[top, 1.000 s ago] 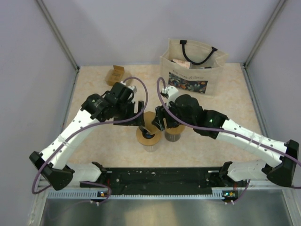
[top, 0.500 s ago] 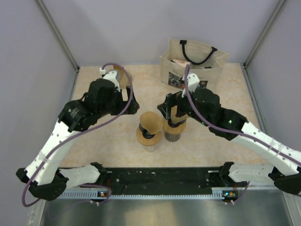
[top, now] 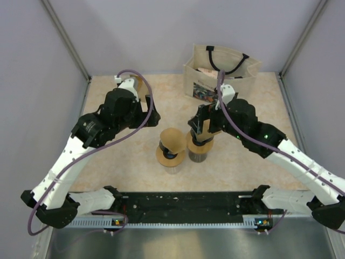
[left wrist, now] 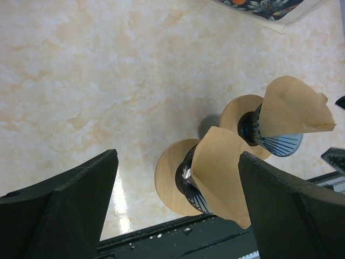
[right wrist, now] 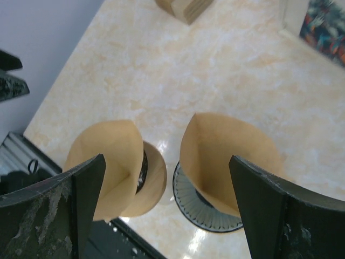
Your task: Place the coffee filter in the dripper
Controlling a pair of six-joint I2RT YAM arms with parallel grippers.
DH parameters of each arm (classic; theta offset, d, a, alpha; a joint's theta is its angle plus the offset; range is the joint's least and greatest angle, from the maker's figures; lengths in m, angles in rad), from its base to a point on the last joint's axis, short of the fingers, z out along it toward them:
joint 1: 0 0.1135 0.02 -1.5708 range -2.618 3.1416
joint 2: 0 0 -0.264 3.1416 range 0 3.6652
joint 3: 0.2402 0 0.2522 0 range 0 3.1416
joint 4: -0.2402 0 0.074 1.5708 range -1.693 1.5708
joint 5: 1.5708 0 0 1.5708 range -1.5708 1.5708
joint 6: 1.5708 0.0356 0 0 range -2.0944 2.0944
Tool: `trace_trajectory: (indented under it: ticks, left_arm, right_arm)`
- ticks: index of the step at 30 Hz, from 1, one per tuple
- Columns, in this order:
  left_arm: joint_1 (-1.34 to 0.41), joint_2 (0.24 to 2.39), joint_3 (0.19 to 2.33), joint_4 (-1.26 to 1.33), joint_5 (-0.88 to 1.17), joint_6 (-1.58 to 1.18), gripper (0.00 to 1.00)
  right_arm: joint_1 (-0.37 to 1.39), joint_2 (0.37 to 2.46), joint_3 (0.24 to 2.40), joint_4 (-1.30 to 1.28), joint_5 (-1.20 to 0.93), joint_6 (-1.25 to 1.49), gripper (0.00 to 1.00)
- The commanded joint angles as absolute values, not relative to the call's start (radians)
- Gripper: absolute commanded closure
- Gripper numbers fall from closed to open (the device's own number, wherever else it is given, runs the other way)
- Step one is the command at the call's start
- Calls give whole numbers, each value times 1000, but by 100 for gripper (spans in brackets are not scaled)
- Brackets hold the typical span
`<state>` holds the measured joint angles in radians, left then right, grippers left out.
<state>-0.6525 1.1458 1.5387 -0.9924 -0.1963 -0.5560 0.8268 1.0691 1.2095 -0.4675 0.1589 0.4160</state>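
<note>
Beige marbled worktop (top: 237, 172) boxed in by grey walls (top: 161, 32) on three sides, black rail (top: 183, 202) along the near edge. At the back right, near the wall, cloth bag (top: 221, 81) with black handles and a dark flower panel; one line of print above the panel, too small to read. Small brown box (right wrist: 183, 6) at the back left. Near the middle, two drippers side by side, wooden collars just beside each other, contact not clear. Left dripper (top: 161, 156), slightly nearer the rail, with left filter (top: 173, 139) seated in it, brown paper cone standing up past the rim. Right dripper (right wrist: 202, 213), dark and ribbed, with right filter (right wrist: 226, 162) seated in it the same way. Left fingers (left wrist: 70, 205) spread wide, gripping nothing, hanging above bare worktop behind and left of the drippers, apart from both. Right fingers (right wrist: 280, 216) spread wide too, gripping nothing, held over the right dripper, clear of the paper. Open worktop left of the drippers out to the wall, more to the right and toward the rail; narrower gap between the drippers and the bag. Both drippers well apart from every edge
</note>
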Motion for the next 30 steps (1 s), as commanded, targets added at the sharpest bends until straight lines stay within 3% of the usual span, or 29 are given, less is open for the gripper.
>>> trace_trajectory:
  ticks: [1, 20, 27, 30]
  left_arm:
    - [-643, 1114, 1505, -937, -209, -572, 1]
    - [-626, 1083, 1454, -936, -202, -588, 1]
    - [-620, 1078, 1460, -936, -215, -581, 1]
    - [-586, 1084, 1462, -927, -216, -577, 1]
  right_arm:
    - [824, 1060, 1175, -466, -49, 405, 1]
    - [824, 1085, 1106, -451, -178, 394, 1]
    - [825, 1016, 1173, -453, -26, 388, 1]
    - [818, 999, 1216, -491, 231, 455, 1]
